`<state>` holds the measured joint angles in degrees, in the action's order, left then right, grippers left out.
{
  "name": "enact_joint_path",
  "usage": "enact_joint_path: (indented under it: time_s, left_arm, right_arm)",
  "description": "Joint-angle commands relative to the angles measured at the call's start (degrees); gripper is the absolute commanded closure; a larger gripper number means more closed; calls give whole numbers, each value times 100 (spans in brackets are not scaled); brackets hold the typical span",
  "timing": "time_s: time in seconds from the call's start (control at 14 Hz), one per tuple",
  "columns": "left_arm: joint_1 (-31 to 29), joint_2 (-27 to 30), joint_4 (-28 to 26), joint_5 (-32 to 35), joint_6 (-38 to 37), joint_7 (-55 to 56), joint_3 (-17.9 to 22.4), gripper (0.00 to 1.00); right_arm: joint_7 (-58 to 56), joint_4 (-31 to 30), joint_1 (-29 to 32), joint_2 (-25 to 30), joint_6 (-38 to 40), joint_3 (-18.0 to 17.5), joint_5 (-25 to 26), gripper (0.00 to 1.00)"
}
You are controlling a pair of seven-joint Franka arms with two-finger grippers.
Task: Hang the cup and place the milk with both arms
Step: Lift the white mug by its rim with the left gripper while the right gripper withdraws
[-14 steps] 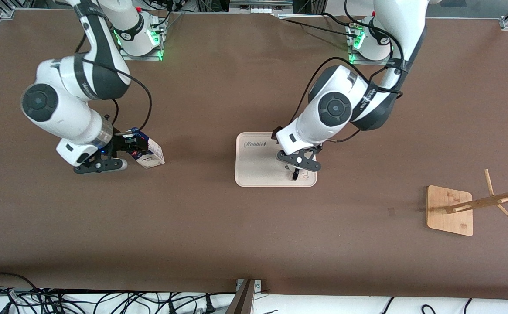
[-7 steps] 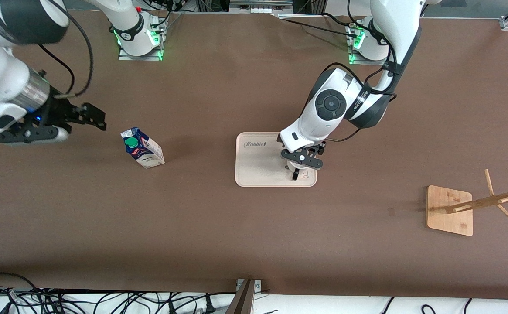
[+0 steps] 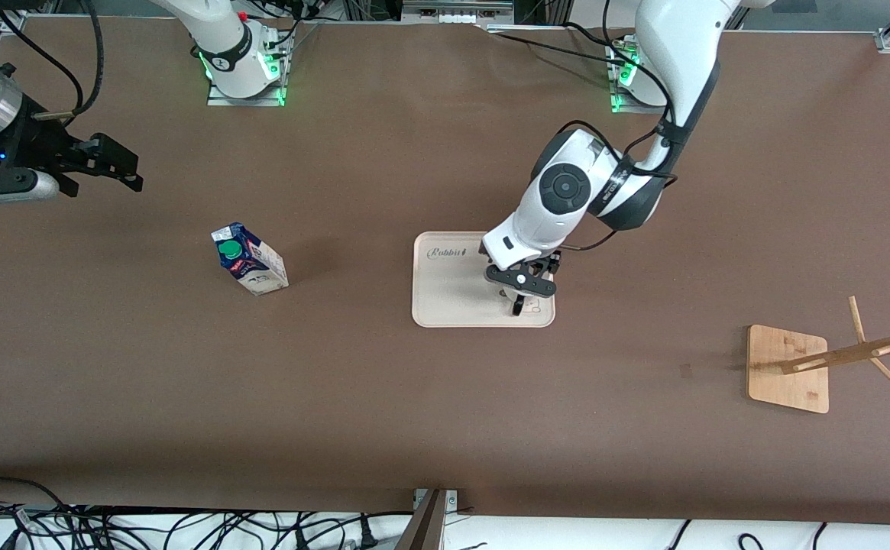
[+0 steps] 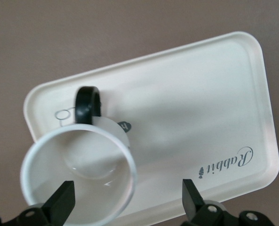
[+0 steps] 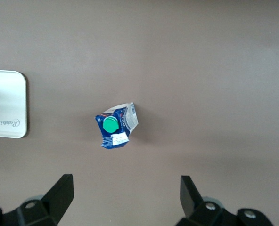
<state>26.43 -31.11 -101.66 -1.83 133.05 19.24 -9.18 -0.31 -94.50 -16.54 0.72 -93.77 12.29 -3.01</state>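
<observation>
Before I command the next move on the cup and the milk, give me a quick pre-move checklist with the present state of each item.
1. Cup upright on the tray, mouth up, black handle free: ok.
2. Left gripper over the cup with jaws open, one finger at each side of the rim, nothing gripped: ok for a descent.
3. Finger clearance from the cup's wall: cannot tell.
4. Milk upright on the table, green cap up, apart from the tray: ok.
5. Right gripper open and empty, raised over the table at the right arm's end, not lined up over the milk: not ok for a grasp.
6. Wooden rack standing at the left arm's end, pegs bare: ok.
</observation>
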Motion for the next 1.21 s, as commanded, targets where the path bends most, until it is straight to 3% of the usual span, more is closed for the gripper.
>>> enact_joint_path:
  time_s: [0.0, 0.21, 0.29, 0.36, 0.5, 1.14]
  left_arm:
    - [213, -167, 15, 376, 212, 404, 48, 0]
    - [266, -281, 24, 701, 212, 502, 48, 0]
    - [266, -316, 24, 824, 212, 502, 48, 7]
    - [266, -316, 24, 869, 212, 519, 48, 54]
    - [266, -351, 24, 878, 212, 668, 66, 100]
    - [257, -273, 129, 799, 168, 809, 127, 100]
  right_arm:
    - [-259, -173, 843, 174, -1, -761, 116, 0]
    - [-285, -156, 872, 166, -10, -825, 318, 0]
    - [-277, -130, 863, 131, -10, -834, 327, 0]
    - [-207, -104, 837, 122, -27, -834, 336, 0]
    - [-198, -60, 819, 60, -115, -843, 371, 0]
    - [-198, 134, 819, -45, -54, -825, 670, 0]
